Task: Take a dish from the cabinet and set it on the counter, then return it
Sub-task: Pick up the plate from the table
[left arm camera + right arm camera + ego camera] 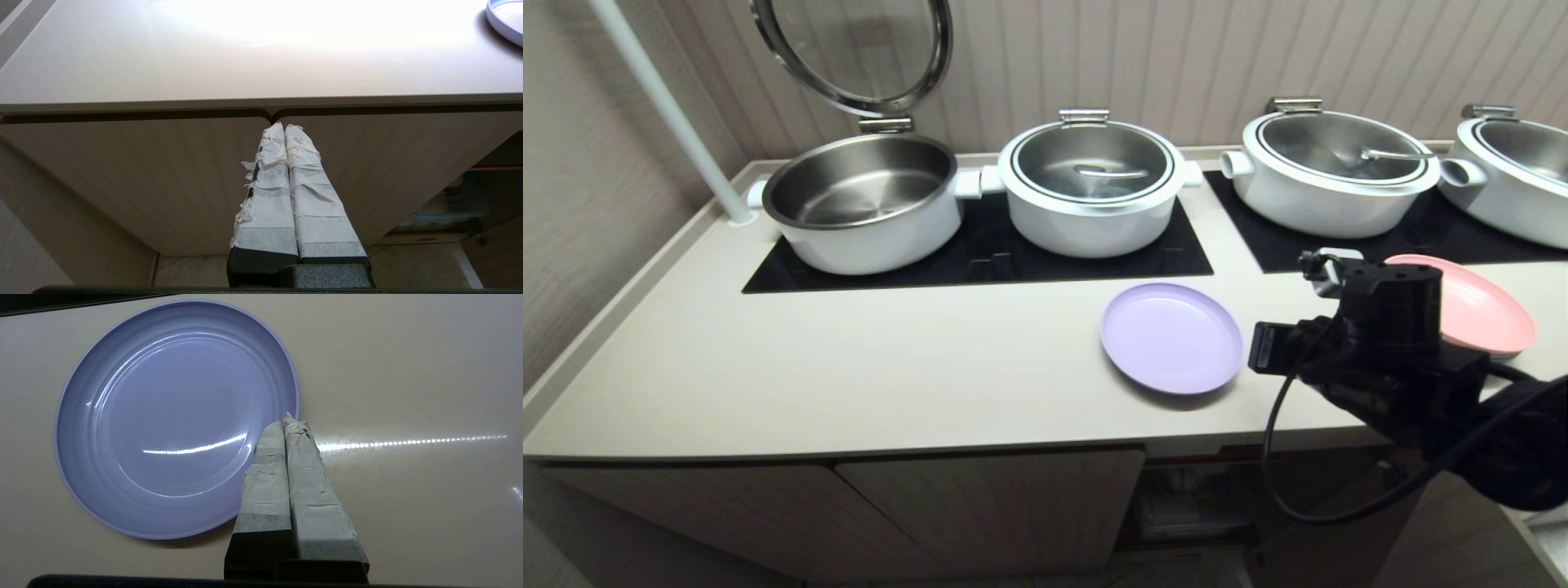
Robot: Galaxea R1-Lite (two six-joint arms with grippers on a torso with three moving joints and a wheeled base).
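Head view took in four white pots along the back of the counter: one open pot with its round lid tipped up behind it, and three covered pots whose lids were down. Two black hob panels lay under them. Two plates showed: the lavender dish, lying flat near the counter's front edge, and a pink plate further to the right, partly hidden behind the arm. One white pole slanted down to the counter's back left corner.

Below the worktop, the cabinet had two closed doors on the left and an open compartment on the right with a red-edged shelf; what sat inside looked like a clear plastic container.

Only one arm was in that view. The right arm reached in from the lower right, its black wrist hanging just right of the dish, over the counter's front part. From the right wrist camera, the right gripper had its two tape-wrapped fingers pressed together, holding nothing, tips just over the dish's rim without gripping it.

The left gripper hung low before the seam between the two closed cabinet doors, fingers likewise pressed together and empty.
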